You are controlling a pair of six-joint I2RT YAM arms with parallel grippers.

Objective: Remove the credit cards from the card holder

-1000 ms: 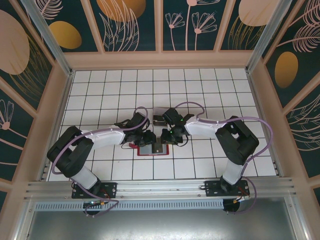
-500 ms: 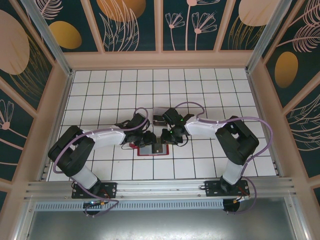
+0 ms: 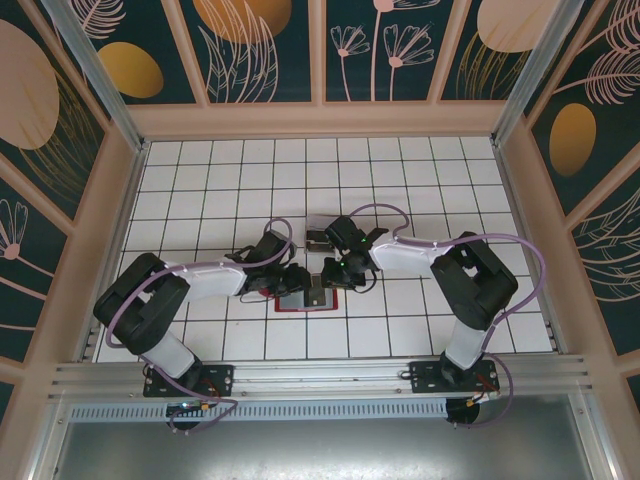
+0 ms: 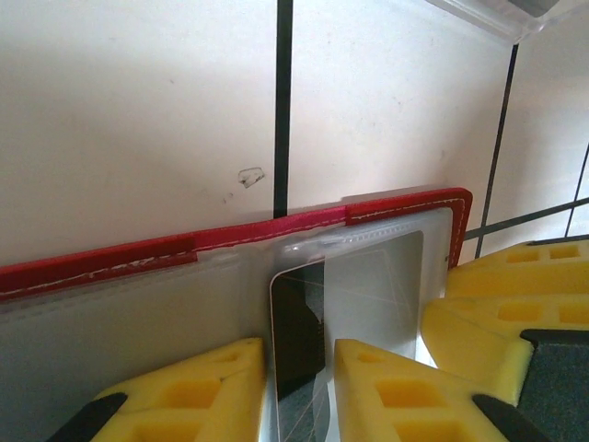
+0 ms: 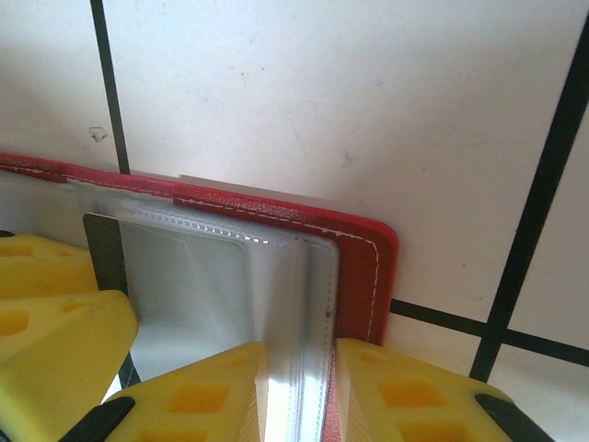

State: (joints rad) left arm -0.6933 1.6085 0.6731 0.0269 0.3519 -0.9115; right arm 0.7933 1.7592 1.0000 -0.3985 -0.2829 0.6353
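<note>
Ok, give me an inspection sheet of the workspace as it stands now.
Surface: white tiled table, black grid lines, small scuff marks.
Job's things: red card holder lies open; a dark credit card sits in its clear sleeve.
Clutter: clear plastic box just beyond the holder.
Grippers: left gripper straddles the card, grip unclear; right gripper is part open over the holder's sleeve edge.
Cables: purple cables loop along both arms.
Surroundings: wooden frame, floral panels, metal rail in front.
</note>
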